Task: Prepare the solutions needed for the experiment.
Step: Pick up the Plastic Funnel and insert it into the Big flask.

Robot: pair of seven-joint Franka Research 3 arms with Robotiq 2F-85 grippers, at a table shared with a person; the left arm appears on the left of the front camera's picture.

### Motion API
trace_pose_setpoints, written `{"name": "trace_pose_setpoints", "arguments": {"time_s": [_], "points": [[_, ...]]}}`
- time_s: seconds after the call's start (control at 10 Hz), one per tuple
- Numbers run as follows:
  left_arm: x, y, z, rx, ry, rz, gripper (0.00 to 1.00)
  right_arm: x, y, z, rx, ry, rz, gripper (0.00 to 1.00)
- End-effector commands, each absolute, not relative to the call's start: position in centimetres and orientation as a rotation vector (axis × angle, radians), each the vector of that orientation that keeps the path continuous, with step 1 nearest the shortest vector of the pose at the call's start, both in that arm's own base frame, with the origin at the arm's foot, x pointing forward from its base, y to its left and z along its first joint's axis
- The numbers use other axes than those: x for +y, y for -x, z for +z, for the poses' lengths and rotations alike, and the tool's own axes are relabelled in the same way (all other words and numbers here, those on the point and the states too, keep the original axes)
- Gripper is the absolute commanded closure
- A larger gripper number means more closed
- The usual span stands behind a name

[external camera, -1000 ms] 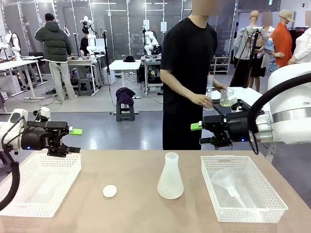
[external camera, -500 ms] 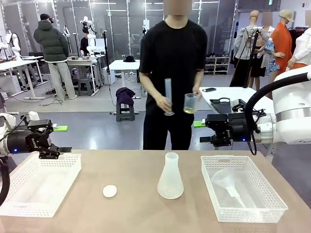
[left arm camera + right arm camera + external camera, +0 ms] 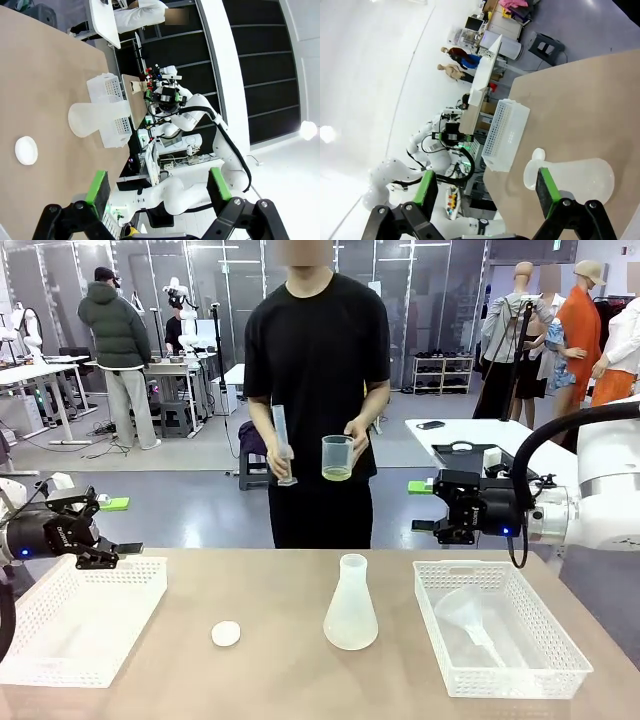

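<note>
The black left gripper [image 3: 122,527], jaws apart and empty, has eased slightly left above the white mesh basket [image 3: 60,640]. The person has stepped left along the far side, holding a clear graduated cylinder [image 3: 283,445] and a clear beaker [image 3: 337,452] of shallow pale yellow-green solutions [image 3: 337,474]. The right gripper [image 3: 420,506] is spread and empty.

Open lab hall with a grey floor [image 3: 200,510] and a dark glass back wall [image 3: 450,290].
Far beyond the fingers [image 3: 115,504] of the left gripper [image 3: 122,527] stand white desks [image 3: 40,375]. Behind the fingers [image 3: 420,486] of the right gripper [image 3: 420,506] sits a white table [image 3: 470,430], with a low shelf [image 3: 440,370] farther back. Between the two sets of fingers, well behind them, stands a stool [image 3: 257,472] draped in dark cloth. A tan tabletop [image 3: 280,660] lies below both.
</note>
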State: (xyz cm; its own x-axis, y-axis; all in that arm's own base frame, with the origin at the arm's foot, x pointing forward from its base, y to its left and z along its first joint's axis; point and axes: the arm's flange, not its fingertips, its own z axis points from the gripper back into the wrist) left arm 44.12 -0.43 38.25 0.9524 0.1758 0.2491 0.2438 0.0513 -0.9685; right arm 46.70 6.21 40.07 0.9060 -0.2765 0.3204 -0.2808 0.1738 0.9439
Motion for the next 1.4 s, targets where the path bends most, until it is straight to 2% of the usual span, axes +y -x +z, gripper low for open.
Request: {"name": "trace_pose_setpoints", "arguments": {"time_s": [0.0, 0.3, 0.5, 0.7, 1.0, 1.1, 1.2, 1.3], "points": [[-0.4, -44.8, 38.4, -0.332, 1.565, -0.109, 0.00, 6.5, -46.5, 40.4, -0.490, -1.386, 0.041, 0.00], [-0.4, -44.1, 38.3, -0.338, 1.528, -0.053, 0.00, 6.2, -46.7, 40.1, -0.478, -1.411, 0.008, 0.00], [-0.4, -44.1, 38.3, -0.338, 1.528, -0.053, 0.00, 4.7, -49.6, 42.0, -0.451, -1.083, 0.367, 0.00], [-0.4, -44.1, 38.3, -0.338, 1.528, -0.053, 0.00, 3.4, -53.0, 44.4, -0.323, -0.802, 0.620, 0.00], [-0.4, -44.1, 38.3, -0.338, 1.528, -0.053, 0.00, 3.7, -55.3, 44.6, -0.150, -0.562, 0.985, 0.00], [-0.4, -44.1, 38.3, -0.338, 1.528, -0.053, 0.00, 4.4, -55.9, 43.9, -0.113, -0.527, 0.994, 0.00], [-0.4, -44.1, 38.3, -0.338, 1.528, -0.053, 0.00, 3.1, -54.1, 45.2, -0.160, -0.660, 0.803, 0.00], [-0.4, -44.1, 38.3, -0.338, 1.528, -0.053, 0.00, 3.1, -54.1, 45.2, -0.160, -0.660, 0.803, 0.00]]}}
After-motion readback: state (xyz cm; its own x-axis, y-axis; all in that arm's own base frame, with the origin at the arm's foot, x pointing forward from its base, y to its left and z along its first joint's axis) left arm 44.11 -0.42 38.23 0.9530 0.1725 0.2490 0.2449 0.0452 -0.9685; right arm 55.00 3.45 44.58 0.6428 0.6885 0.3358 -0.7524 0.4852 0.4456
